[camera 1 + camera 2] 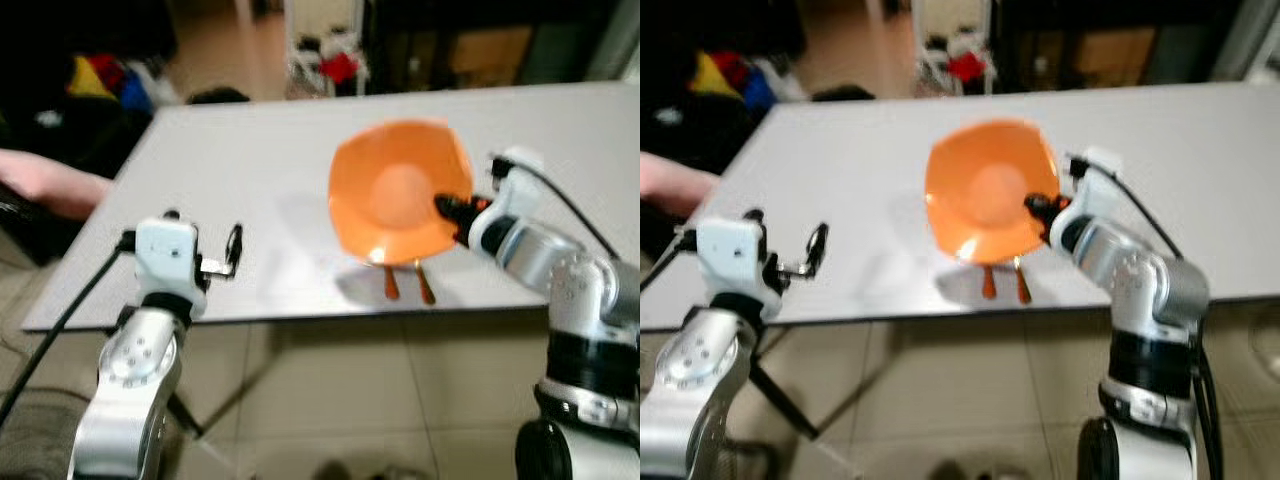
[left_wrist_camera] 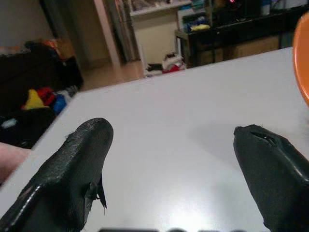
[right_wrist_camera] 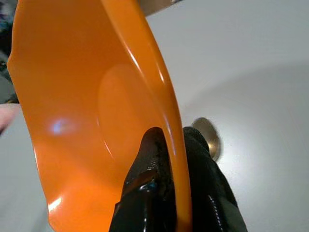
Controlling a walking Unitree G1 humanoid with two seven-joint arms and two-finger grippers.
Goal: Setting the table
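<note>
Orange plate (image 1: 400,190): we see it tilted up off the grey table (image 1: 250,150), hanging over the near middle of the tabletop with its hollow face turned toward the head camera; it casts a soft shadow on the surface beneath.
Right gripper (image 3: 169,159): our right claw is pinched tight on the plate's rim, one black finger on the inner face and one on the back, with only the thin orange edge between them. In the head views it meets the plate at its right edge.
Utensil handles (image 1: 407,282): two orange-brown handles poke out from under the plate toward the near table edge, lying side by side on the table. In the right wrist view we make out a rounded metallic end (image 3: 208,137) on the table just behind the plate; we cannot tell what kind of utensil it belongs to.
Left gripper (image 2: 174,159): our left claw is spread wide with nothing in it, held over the near left corner of the table, well apart from the plate.
Person's arm (image 1: 50,185): a bare forearm rests at the table's left edge, beside our left arm.
Background: past the far edge of the table we see a dark shelf unit (image 2: 241,29) and red clutter (image 1: 340,66) on the floor; to the far left, a dark heap with yellow, red and blue items (image 1: 100,80).
Floor: pale tiles (image 1: 350,400) below the near edge.
</note>
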